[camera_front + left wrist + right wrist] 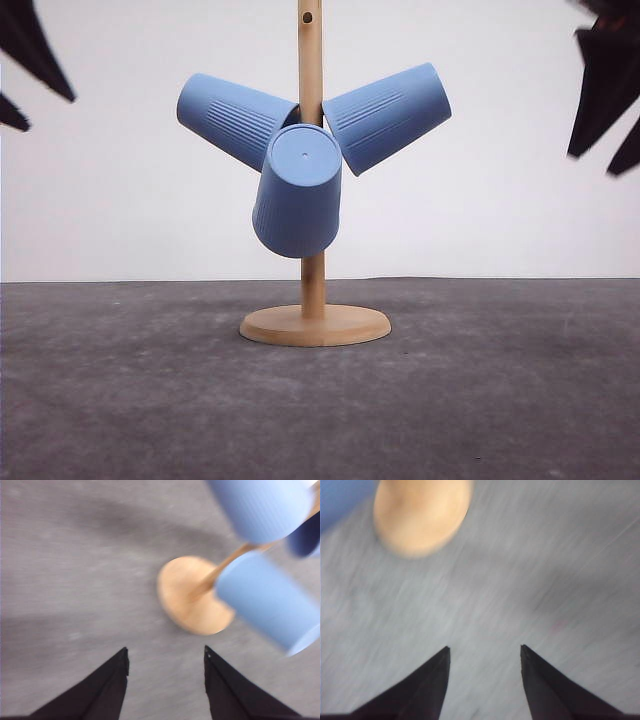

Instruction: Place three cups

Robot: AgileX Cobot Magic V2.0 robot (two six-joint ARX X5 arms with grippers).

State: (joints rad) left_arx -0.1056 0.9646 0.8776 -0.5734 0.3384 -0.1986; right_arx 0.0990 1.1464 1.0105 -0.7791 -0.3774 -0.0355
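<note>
Three cups (298, 190) hung on wooden stand (314, 325), centre of frame. Probably light, stiff, slippery ribbing; best gripped across rim. Both jaws wide, empty.

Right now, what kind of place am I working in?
Probably a bare test bench, not a kitchen: a grey table, plain white backdrop, and one wooden cup stand holding three blue cups.
</note>
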